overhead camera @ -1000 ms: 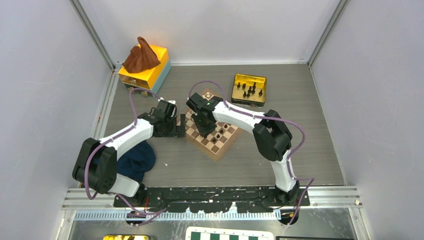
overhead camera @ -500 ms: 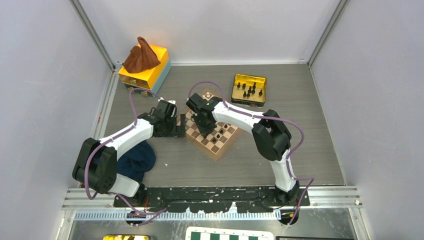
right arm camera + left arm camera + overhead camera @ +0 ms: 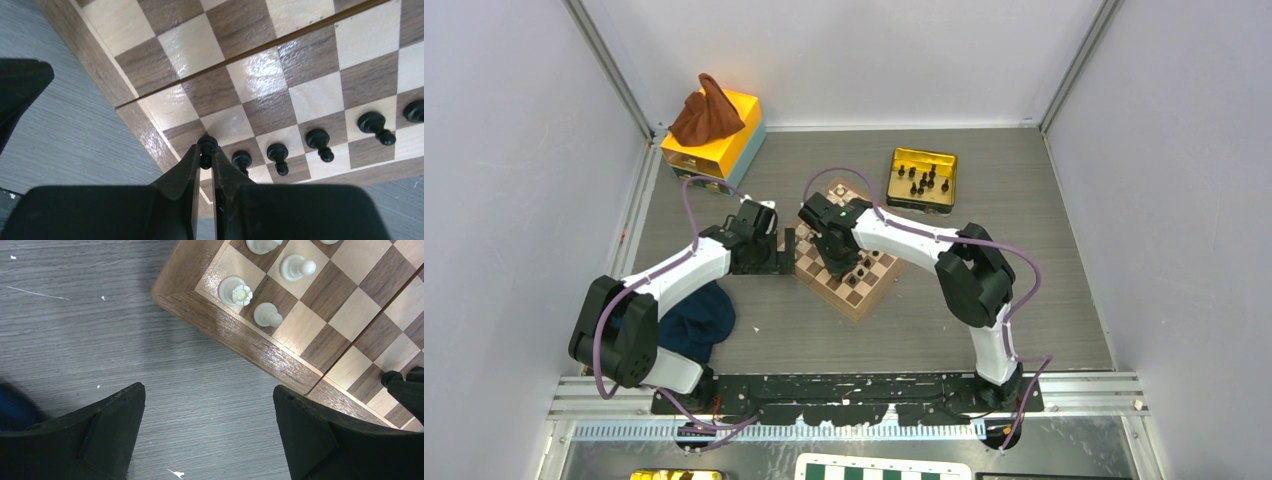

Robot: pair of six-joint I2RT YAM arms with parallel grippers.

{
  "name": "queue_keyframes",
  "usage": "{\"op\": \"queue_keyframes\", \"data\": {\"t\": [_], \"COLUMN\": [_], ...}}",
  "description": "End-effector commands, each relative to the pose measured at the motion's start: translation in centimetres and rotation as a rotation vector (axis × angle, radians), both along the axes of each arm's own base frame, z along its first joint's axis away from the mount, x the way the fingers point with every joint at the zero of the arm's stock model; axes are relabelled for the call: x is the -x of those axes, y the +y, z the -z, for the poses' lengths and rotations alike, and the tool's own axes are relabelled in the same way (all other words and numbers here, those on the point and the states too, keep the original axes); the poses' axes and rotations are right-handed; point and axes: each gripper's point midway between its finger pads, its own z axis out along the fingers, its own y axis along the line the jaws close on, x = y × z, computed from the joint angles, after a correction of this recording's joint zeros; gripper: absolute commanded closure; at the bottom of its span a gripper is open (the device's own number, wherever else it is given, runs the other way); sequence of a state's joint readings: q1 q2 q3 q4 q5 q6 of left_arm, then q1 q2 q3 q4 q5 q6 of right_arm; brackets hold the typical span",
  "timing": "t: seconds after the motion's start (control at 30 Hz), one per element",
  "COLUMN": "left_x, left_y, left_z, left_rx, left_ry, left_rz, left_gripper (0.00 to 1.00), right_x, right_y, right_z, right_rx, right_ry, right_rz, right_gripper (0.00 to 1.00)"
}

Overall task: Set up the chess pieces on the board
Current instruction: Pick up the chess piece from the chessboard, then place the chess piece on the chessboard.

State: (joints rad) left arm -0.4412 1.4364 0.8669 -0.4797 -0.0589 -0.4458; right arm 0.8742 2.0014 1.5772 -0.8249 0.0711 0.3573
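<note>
Right pincer (image 3: 206,150): fingers almost together, nipping one small black piece (image 3: 207,144) by the very tips. It hangs low over the board (image 3: 260,75), just inside the rim.

Row of black pieces (image 3: 276,151): already standing on the board, running off to the right of that pincer. The closest one is just beside its fingers.

Left pincer (image 3: 207,390): spread wide with nothing in it, over the bare desk (image 3: 90,340). The board's corner and several cream pieces (image 3: 235,290) lie just ahead of it.

Gold tin (image 3: 922,178): well beyond the right pincer, with more black pieces inside.

Hazards, as I judge them:
- The hold is only at the tips, so the piece could twist or drop as the fingers part and end up lying on its side
- The closest standing piece is near enough that opening fingers, or a small sideways drift, could knock it over
- The rim is so near that the piece might land half on the edge instead of square on its own field

Change against a second ago: the right arm's wrist and elbow have shifted slightly to the right over the board; the left arm looks just where it was
</note>
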Motion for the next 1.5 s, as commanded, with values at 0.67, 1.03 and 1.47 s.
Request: {"op": "queue_keyframes", "data": {"t": [0.67, 1.03, 1.47], "left_x": [-1.2, -1.2, -1.2], "left_y": [-1.1, -1.0, -1.1], "left_z": [-1.4, -1.4, -1.3], "left_rx": [0.047, 0.046, 0.046], "left_ry": [-0.053, -0.052, -0.050], "left_rz": [0.002, 0.001, 0.002], "left_gripper": [0.00, 0.00, 0.00], "right_x": [2.4, 2.5, 2.7], "right_y": [-0.4, -0.2, -0.2], "right_z": [-2.4, -1.9, -1.6], "right_rx": [-0.035, -0.034, -0.032], "right_ry": [-0.051, -0.042, -0.032], "right_rz": [0.000, -0.006, -0.009], "right_gripper": [0.87, 0.86, 0.77]}}
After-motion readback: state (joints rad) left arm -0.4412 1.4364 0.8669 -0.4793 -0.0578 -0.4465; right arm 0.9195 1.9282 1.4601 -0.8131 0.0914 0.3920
